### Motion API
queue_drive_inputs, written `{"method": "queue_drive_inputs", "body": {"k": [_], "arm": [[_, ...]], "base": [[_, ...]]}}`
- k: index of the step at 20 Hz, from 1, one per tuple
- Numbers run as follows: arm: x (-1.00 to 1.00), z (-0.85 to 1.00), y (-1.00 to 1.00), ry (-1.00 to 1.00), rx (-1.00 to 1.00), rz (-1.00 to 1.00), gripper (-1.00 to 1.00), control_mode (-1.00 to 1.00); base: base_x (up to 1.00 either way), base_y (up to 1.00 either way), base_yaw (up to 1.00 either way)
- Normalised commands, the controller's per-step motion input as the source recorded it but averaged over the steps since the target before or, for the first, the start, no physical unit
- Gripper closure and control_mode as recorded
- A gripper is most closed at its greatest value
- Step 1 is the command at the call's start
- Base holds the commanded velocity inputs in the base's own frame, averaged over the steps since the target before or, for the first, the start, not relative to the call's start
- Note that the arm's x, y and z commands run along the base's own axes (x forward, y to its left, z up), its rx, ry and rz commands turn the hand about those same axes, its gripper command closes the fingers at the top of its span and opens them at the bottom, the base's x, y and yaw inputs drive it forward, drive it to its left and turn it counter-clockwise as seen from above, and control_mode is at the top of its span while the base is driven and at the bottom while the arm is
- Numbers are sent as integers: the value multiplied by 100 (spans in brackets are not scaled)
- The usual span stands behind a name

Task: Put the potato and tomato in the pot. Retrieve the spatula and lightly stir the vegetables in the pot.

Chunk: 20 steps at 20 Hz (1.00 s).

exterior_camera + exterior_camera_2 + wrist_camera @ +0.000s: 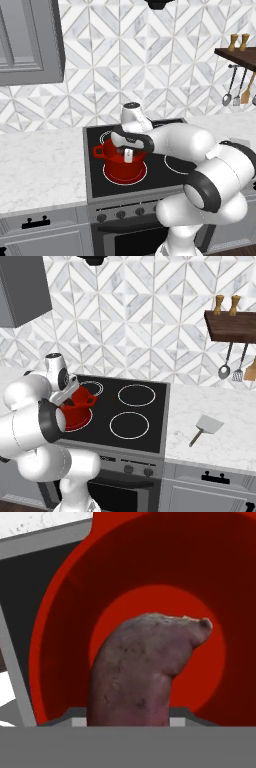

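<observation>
- On the stove's front-left burner, in the left base view, the pot (124, 165) is sitting while the gripper (128, 155) is hanging just over its mouth.
- Right base view: the spatula (205, 428) is lying on the counter right of the stove (150, 421), handle pointing toward the front edge.
- Hand view: the fingers are clasping the potato (142, 667), its long axis running down into the pot.

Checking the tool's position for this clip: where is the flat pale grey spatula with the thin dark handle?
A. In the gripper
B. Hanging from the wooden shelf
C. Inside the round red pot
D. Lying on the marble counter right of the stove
D: the flat pale grey spatula lies flat on the marble counter, right of the black stove.
</observation>
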Motion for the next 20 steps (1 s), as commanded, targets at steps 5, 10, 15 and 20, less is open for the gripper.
{"method": "queue_drive_inputs", "body": {"k": [5,10,15,20], "arm": [[0,0,0,0,0,0,-100,-100],[0,11,0,-14,0,0,-100,-100],[-6,85,-2,-18,0,0,-100,-100],[0,90,-62,-1,1,-3,-100,-100]], "base": [[0,0,0],[0,0,0],[0,0,0],[0,0,0]]}}
